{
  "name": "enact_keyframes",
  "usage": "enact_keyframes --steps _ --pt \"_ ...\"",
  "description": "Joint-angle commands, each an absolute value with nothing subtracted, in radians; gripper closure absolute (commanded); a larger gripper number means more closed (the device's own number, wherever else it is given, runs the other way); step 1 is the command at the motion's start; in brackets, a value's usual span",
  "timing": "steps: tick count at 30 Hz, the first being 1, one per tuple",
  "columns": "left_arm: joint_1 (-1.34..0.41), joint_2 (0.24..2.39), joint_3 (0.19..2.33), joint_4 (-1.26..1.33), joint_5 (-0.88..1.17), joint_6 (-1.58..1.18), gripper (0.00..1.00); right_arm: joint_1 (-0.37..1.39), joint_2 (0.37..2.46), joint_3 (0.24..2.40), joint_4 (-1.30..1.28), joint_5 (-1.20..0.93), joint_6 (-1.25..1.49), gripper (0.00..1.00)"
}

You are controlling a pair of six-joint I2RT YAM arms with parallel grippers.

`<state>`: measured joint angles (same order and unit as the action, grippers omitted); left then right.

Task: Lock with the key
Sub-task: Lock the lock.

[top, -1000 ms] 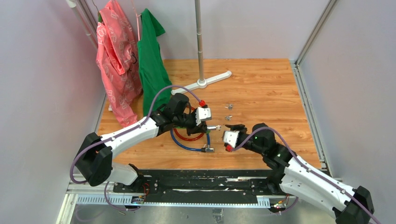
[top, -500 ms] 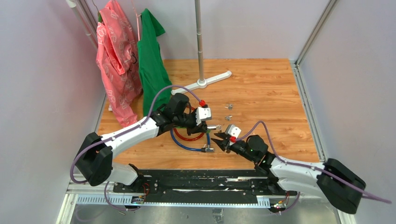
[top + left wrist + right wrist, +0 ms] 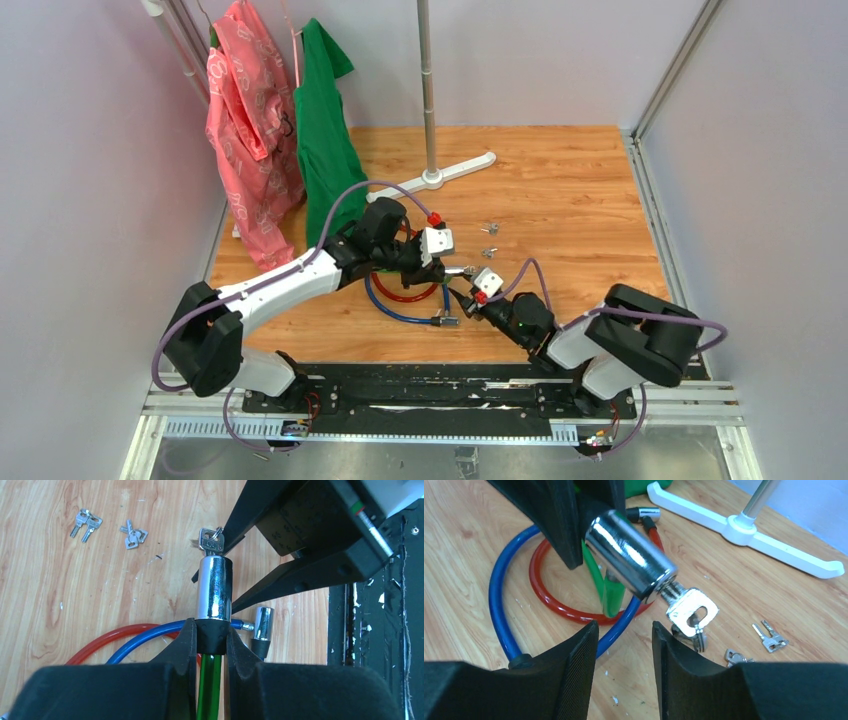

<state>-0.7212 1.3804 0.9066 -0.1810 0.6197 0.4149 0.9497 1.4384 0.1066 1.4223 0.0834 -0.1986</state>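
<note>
Blade hidden, the key (image 3: pixel 691 611) is sitting in the chrome cylinder (image 3: pixel 629 555) just ahead of my right end effector's (image 3: pixel 624 630) parted fingers (image 3: pixel 694 680); my left end effector (image 3: pixel 210 630) is clamping the green cable's (image 3: pixel 210 680) collar behind it; spare keys (image 3: pixel 770 638) are lying beyond

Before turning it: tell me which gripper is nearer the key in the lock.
Right. The right gripper has its fingers beside the key; the left gripper clamps the lock cylinder at its far end.

L arm reaching fwd, L hand (image 3: pixel 446 268) clamped, R arm folded low, R hand (image 3: pixel 462 297) parted
</note>
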Motion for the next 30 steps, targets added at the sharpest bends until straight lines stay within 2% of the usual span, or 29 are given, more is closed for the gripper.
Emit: enact_keyframes --steps 1,10,14,19,20,22,25,27,30 --pt "-0.713 1.401 0.934 -0.223 0.623 0.423 1.0 0.969 1.526 0.142 1.594 0.093 -0.255 0.53" --pt "-0.712 1.4 0.939 -0.213 0.627 0.414 1.0 0.966 1.543 0.19 1.595 0.069 -0.245 0.51" --pt "-0.712 1.397 0.935 -0.193 0.636 0.393 1.0 0.966 1.571 0.204 1.595 0.09 -0.237 0.6" --pt "-0.703 1.397 0.925 -0.14 0.637 0.259 1.0 0.966 1.581 0.249 1.595 0.158 -0.194 0.53" --pt "-0.697 1.396 0.919 -0.116 0.637 0.198 1.0 0.967 1.573 0.248 1.595 0.182 -0.179 0.55" --pt "-0.688 1.393 0.903 -0.088 0.653 0.108 1.0 0.966 1.545 0.243 1.595 0.215 -0.158 0.65" --pt "-0.687 1.394 0.868 -0.069 0.669 0.052 1.0 0.966 1.533 0.231 1.595 0.232 -0.137 0.92" --pt "-0.687 1.394 0.851 -0.036 0.658 0.045 1.0 0.967 1.551 0.229 1.595 0.232 -0.126 1.0" --pt "-0.693 1.399 0.838 -0.011 0.587 0.069 1.0 0.966 1.565 0.241 1.595 0.216 -0.115 1.0"
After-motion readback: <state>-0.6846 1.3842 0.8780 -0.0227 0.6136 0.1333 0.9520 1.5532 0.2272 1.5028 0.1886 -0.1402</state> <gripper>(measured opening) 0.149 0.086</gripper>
